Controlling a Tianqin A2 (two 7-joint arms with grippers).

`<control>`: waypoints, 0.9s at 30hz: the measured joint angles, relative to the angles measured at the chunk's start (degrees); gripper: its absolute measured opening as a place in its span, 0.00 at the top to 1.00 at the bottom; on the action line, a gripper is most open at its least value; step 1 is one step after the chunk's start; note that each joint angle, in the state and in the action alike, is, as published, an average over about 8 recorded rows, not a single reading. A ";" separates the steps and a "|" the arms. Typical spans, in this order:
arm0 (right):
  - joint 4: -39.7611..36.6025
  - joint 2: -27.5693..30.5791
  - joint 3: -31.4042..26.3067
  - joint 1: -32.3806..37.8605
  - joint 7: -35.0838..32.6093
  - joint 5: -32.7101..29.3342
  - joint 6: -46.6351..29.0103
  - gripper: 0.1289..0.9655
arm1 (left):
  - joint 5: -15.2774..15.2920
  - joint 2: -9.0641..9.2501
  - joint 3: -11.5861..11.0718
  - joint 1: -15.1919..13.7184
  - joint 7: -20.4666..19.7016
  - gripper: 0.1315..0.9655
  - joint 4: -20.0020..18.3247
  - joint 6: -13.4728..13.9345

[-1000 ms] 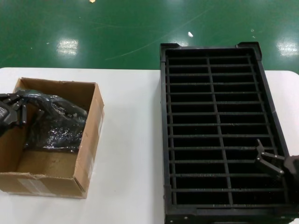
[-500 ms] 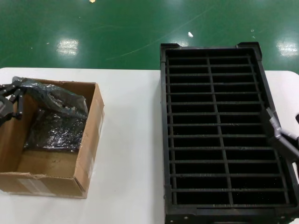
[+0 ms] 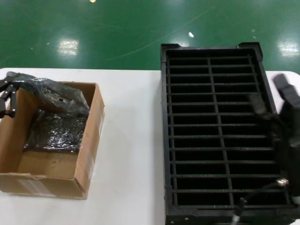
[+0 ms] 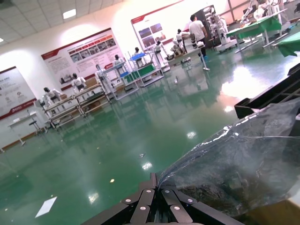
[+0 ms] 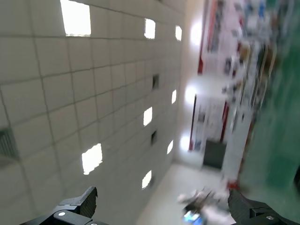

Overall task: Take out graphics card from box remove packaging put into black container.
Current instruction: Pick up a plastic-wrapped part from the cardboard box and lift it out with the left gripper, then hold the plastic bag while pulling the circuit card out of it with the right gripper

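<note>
The brown box (image 3: 89,140) stands at the table's left. My left gripper (image 3: 8,93) is at its far left corner, shut on the edge of the crinkly grey packaging (image 3: 54,93), which hangs tilted with one end lifted above the box rim. In the left wrist view the gripper (image 4: 161,187) pinches the packaging (image 4: 239,159), and a dark shape, the graphics card (image 4: 211,190), shows through it. The black container (image 3: 213,131) lies to the right, its slots bare. My right gripper (image 3: 274,96) is raised over the container's right rim, blurred. In the right wrist view the right gripper (image 5: 164,206) is open and holds nothing.
A second shiny dark bag (image 3: 56,133) lies flat on the box floor. White table (image 3: 131,154) shows between the box and the container. Green floor (image 3: 117,28) lies beyond the table's far edge.
My left gripper has lifted the packaging's end straight up at the box's far left corner. The right arm has swung up from the container's near right part to its right rim.
</note>
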 joint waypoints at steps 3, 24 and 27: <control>-5.63 -1.12 -2.78 4.27 4.92 -0.49 -2.64 0.00 | -0.36 -0.16 -0.85 1.14 0.06 0.99 -1.21 0.20; -21.40 -8.64 -27.74 18.27 31.37 6.22 -12.78 0.00 | -2.62 0.50 -5.23 3.09 3.93 0.99 -2.16 2.68; -21.31 -8.78 -29.74 17.81 36.57 7.58 -14.56 0.00 | -2.71 0.72 -5.43 2.82 4.50 0.99 -1.81 2.84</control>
